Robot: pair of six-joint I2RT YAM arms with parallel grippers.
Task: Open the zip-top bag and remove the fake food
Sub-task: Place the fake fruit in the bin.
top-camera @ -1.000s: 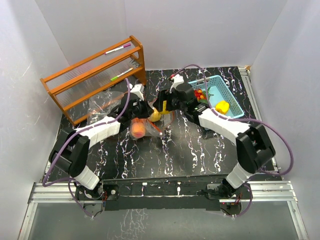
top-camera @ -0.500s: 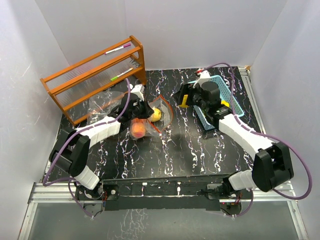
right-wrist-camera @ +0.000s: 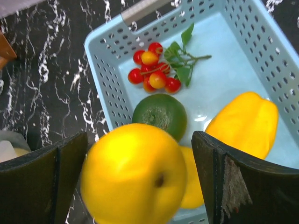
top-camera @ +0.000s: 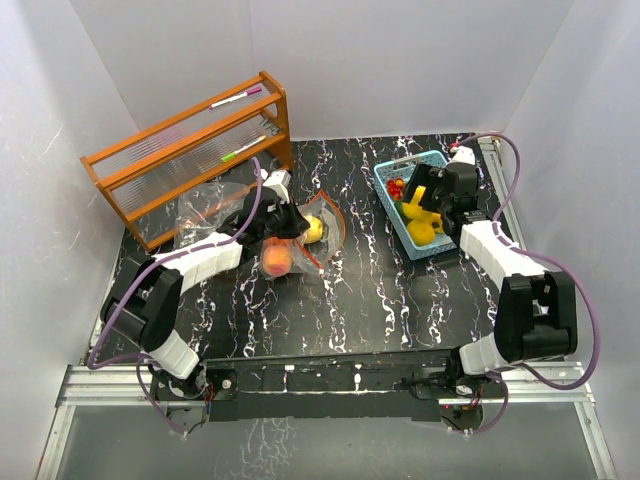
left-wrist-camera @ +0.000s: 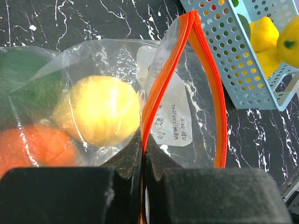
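Observation:
The zip-top bag (top-camera: 322, 232) lies mid-table, its orange-edged mouth (left-wrist-camera: 156, 88) gaping wide. My left gripper (left-wrist-camera: 142, 156) is shut on the near zip edge; from above it (top-camera: 283, 222) sits at the bag's left side. Fake food inside: a yellow lemon (left-wrist-camera: 98, 109), an orange fruit (left-wrist-camera: 32, 144) and something green (left-wrist-camera: 28, 79). My right gripper (right-wrist-camera: 140, 158) hovers open over the blue basket (right-wrist-camera: 100, 79). A blurred round yellow fruit (right-wrist-camera: 135, 175) sits loose between its fingers.
The basket (top-camera: 400, 165) at the right holds cherry tomatoes (right-wrist-camera: 152, 74), a green lime (right-wrist-camera: 161, 112) and a yellow pepper (right-wrist-camera: 245, 123). An orange wooden rack (top-camera: 190, 150) with marker pens (top-camera: 235, 97) stands back left. Crumpled clear plastic (top-camera: 200, 215) lies before it.
My right arm has swung from the bag's mouth over to the basket with the yellow fruit, and its jaws have spread wider. The left gripper and bag have stayed put.

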